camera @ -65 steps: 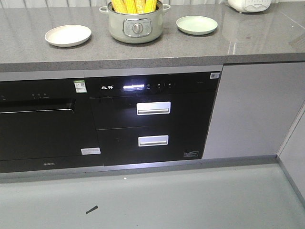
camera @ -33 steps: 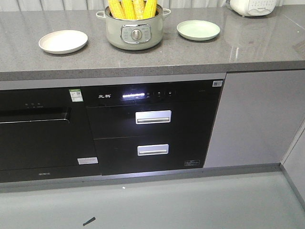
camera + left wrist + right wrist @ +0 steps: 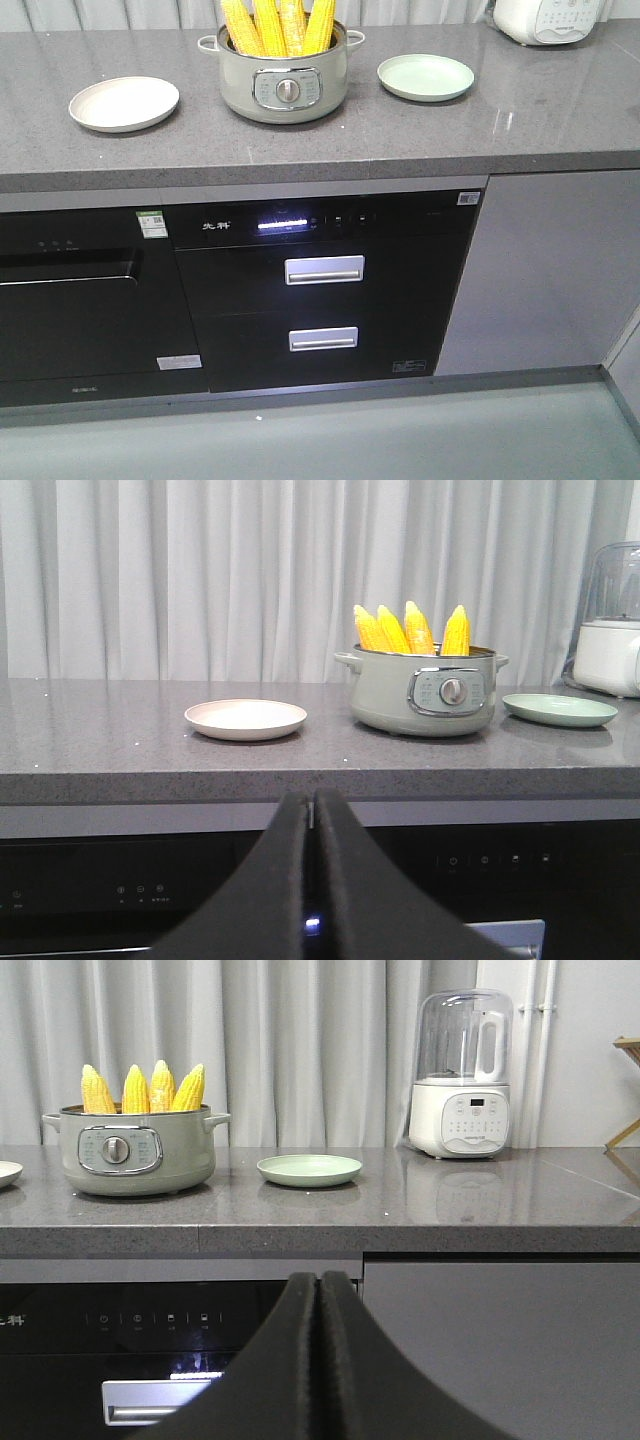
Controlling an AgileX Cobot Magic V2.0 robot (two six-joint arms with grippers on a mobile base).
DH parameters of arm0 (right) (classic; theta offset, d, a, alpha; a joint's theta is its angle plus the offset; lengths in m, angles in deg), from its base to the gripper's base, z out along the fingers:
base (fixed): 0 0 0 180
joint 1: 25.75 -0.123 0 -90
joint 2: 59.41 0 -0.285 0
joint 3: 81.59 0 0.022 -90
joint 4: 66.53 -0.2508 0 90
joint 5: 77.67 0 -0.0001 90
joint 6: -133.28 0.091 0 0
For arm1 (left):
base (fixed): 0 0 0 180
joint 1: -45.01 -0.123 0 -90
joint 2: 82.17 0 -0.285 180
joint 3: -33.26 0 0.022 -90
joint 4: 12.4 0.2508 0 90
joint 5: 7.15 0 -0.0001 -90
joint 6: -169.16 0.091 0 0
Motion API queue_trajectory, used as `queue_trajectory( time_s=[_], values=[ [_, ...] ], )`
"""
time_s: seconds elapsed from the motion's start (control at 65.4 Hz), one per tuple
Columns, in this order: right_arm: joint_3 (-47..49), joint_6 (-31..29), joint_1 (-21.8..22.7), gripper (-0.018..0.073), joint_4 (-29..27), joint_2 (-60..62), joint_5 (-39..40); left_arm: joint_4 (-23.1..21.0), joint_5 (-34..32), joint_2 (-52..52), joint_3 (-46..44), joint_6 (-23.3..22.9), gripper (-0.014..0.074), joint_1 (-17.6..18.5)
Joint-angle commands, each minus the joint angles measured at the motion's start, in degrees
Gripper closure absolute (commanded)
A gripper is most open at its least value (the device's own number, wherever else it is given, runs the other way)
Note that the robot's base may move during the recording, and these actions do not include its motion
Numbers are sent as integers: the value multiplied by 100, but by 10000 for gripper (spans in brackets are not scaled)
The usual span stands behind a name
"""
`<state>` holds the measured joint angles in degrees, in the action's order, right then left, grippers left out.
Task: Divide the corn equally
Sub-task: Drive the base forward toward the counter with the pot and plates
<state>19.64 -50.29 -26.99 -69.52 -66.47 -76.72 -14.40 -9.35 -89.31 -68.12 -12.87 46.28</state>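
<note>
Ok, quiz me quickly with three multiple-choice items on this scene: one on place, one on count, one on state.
1. Where is the corn? A on a plate; B in the pot; C on the floor.
2. How many cobs show? A two; B four; C six.
3. How are the left gripper and right gripper? A both shut; B both open; C one holds a cob.

Answers: 1 B, the cobs stand upright in the pot, between the cream plate and the green plate. 2 B, four tips rise above the rim. 3 A, the fingers meet in each wrist view.
</note>
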Motion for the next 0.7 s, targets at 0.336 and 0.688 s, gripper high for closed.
queue_trajectory(
  time_s=[0.336, 0.688],
  values=[
    [-50, -27, 31, 569, 55, 39, 425, -49, -431, 92, -91, -30, 603, -2],
    [-50, -27, 31, 569, 55, 39, 425, -49, -431, 92, -91, -30, 603, -2]
  ],
)
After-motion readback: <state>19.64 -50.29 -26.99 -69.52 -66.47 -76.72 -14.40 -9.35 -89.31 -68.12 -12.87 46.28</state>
